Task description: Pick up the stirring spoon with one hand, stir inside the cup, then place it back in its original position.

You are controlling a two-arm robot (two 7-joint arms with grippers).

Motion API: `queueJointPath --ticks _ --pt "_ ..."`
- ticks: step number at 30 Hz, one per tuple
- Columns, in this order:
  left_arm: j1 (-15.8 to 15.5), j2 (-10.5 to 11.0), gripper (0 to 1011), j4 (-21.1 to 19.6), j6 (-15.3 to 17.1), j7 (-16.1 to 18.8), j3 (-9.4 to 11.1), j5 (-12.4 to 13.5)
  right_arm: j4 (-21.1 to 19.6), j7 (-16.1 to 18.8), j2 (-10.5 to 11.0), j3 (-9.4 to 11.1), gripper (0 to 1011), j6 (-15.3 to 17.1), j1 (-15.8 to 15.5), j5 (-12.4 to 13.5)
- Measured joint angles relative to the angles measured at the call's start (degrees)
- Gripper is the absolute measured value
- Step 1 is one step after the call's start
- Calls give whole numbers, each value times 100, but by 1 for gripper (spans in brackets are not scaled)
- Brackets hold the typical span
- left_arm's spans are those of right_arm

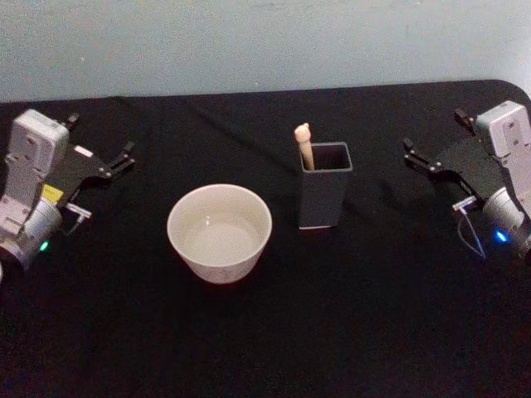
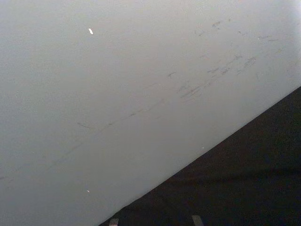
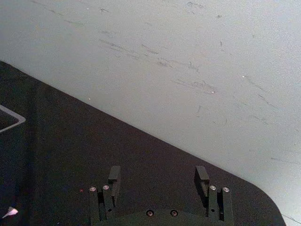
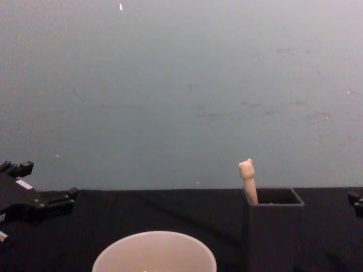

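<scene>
Over on the left, the left claw (image 1: 104, 184) hovers low above the black worktop (image 1: 332, 332) near its left edge, pointing inward toward the middle. Its two fingers stand apart with nothing between them, and the chest view shows the same gap (image 4: 48, 181).

Next, left of centre, comes the cup (image 1: 217, 269), wide, round and pale, standing upright on the worktop, well apart from the left claw. From the chest camera its rim (image 4: 154, 232) sits low in the foreground.

Just right of the cup, and a little farther back, stands a dark square box (image 1: 323, 195), upright and not touching the cup. The spoon (image 1: 304, 143) stands inside it, leaning in the far left corner, with its small knob and a short piece of handle rising above the box rim. The chest view shows the knob (image 4: 248, 178) poking up above the box (image 4: 275, 238); the spoon's bowl is hidden inside.

At the far right, the right claw (image 1: 436, 178) hovers near the worktop's right edge, pointing inward. Its fingers are spread and hold nothing, as its own wrist camera also shows (image 3: 158, 176). A pale wall (image 1: 249, 41) runs behind the worktop.
</scene>
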Motion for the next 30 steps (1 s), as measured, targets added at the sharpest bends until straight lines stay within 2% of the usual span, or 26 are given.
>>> queueJointPath --ticks 30 --pt "0 0 1001 0 0 0 0 0 0 0 0 0 1002 1 0 0"
